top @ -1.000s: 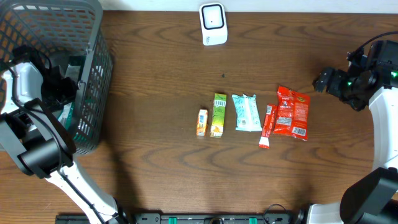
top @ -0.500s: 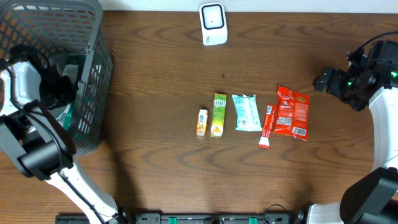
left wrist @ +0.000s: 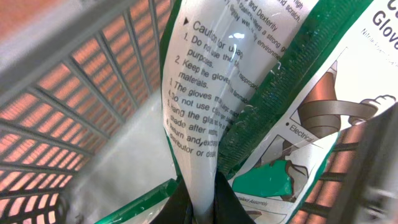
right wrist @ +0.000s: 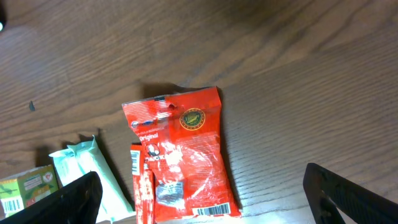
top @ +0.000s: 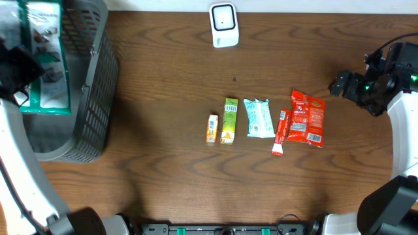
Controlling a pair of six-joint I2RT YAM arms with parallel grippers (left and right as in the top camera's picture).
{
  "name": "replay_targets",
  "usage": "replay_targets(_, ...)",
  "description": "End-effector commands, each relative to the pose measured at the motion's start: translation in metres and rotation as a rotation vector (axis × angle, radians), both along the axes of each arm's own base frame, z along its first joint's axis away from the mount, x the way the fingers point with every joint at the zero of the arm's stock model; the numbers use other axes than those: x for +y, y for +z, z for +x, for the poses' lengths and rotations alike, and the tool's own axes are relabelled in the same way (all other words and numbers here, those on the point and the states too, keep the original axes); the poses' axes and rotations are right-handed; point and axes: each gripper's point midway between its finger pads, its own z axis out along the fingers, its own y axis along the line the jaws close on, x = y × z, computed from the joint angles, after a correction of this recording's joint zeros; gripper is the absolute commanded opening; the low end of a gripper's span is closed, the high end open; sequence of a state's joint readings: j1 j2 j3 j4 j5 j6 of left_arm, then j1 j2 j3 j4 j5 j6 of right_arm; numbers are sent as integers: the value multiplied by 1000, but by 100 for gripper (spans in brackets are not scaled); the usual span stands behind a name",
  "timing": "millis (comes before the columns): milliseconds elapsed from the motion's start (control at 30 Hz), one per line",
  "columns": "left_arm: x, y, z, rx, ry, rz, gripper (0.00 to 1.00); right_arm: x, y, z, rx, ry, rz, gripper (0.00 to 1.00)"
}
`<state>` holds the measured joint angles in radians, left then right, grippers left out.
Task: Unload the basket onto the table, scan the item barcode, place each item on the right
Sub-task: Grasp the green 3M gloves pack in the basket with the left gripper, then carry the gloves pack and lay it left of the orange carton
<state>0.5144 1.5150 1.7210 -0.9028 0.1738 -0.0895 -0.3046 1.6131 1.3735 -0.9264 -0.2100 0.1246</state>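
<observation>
Left wrist: left gripper [left wrist: 200, 198] jaws pinch glove packet [left wrist: 214, 99]; overhead: packet above basket [top: 98, 91]; right gripper [right wrist: 214, 196] jaws spread

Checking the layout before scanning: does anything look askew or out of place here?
Only small things. The thin red stick packet lies tilted, its edge overlapping the red foil snack bag instead of lying apart. The green-and-white plastic glove packet is crumpled where the left pincer pinches it.

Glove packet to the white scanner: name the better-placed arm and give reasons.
Left. Its gripper is shut on the glove packet, held over the basket. The right gripper is open and empty near the red snack packet, far from the basket.
</observation>
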Motion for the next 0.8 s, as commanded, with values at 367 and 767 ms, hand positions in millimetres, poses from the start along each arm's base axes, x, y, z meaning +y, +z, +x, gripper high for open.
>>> replay_targets(367, -114, 95, -69, -255, -153, -30, 7, -2, 2, 2, -7, 4, -1, 99)
replay_targets(767, -238, -71, -54, 144, -379, -281, 7, -2, 2, 2, -7, 4, -1, 99)
